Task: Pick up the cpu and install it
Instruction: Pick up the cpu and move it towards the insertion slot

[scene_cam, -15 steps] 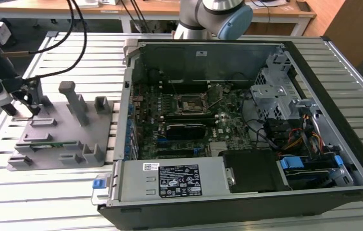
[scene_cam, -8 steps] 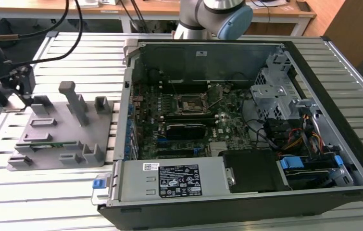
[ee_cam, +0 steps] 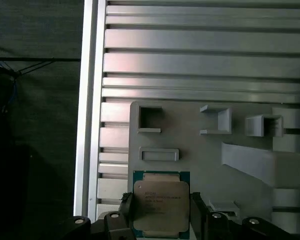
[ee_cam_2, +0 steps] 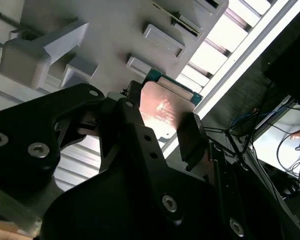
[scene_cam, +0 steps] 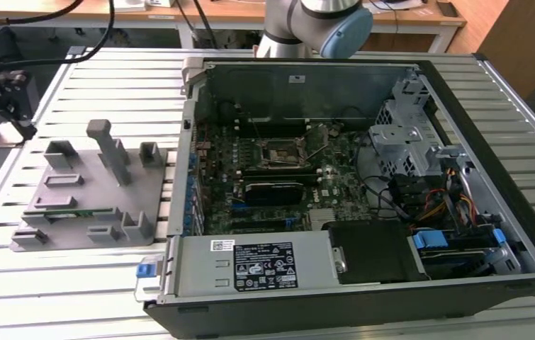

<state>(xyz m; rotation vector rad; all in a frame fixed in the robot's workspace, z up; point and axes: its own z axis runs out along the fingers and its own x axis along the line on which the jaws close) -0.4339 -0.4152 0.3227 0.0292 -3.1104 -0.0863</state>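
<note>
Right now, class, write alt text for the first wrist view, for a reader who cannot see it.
A gripper holds a square, silver-topped chip with a green edge between its two black fingers. Beyond it lie a grey plastic tray with small pockets and a ribbed metal table.

The picture's edge cuts off the small flat square cpu (ee_cam: 161, 206) with silvery metal top and green edge in the first wrist view; the black gripper (ee_cam: 162, 219) covers parts of two of its sides. The exterior view's edge crops the grey-and-blue arm (scene_cam: 310, 18).
</note>
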